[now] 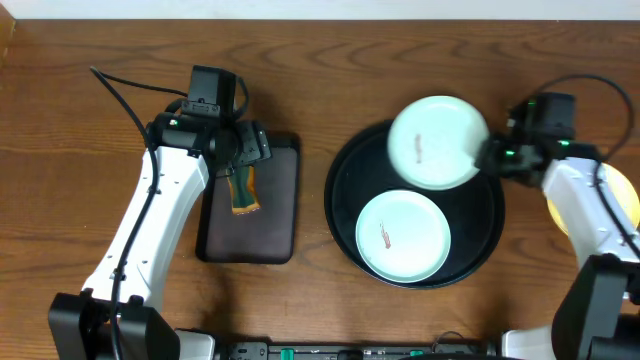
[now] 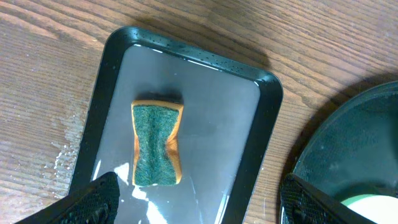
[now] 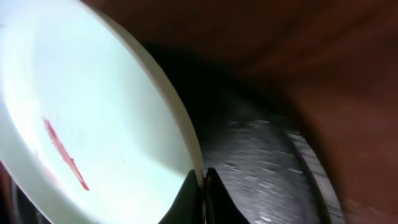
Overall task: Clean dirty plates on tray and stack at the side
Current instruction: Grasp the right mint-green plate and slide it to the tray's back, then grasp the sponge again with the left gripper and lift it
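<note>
Overhead, right of the tray: The right gripper [image 1: 492, 155] pinches the right edge of the upper plate [image 1: 435, 140], a mint-white plate that overlaps the far rim of the tray [image 1: 345, 205] and looks lifted off it.
Overhead, inside the tray: The lower plate [image 1: 403, 236] lies flat at the near side, marked by one reddish smear.
Overhead, beyond the tray: The yellow plate [image 1: 625, 195] sits on the table [image 1: 80, 120] to the right of the tray, partly under the right arm. Whether it is clean cannot be told.
Overhead, left of the tray: The left gripper [image 1: 245, 160] hangs over the rectangular tray [image 1: 280, 215], which sits just beside the tray, with the sponge [image 1: 243, 190] below it.
Left wrist: The fingers [image 2: 102, 199] are spread wide and hold nothing. The sponge lies green side up on the wet rectangular tray, between and ahead of them.
Right wrist: The fingertips [image 3: 194, 190] are clenched on the upper plate's rim. The plate is tilted above the tray's glossy floor, and a red smear [image 3: 62, 152] runs across its face.
Step in hand: Probably setting a dirty plate down in the round tray while the sponge waits to be picked up.
Next move: It calls for the left gripper to drop onto the sponge, close across its narrow waist and lift it. The right grip will need to open to leave the plate in the round tray.
</note>
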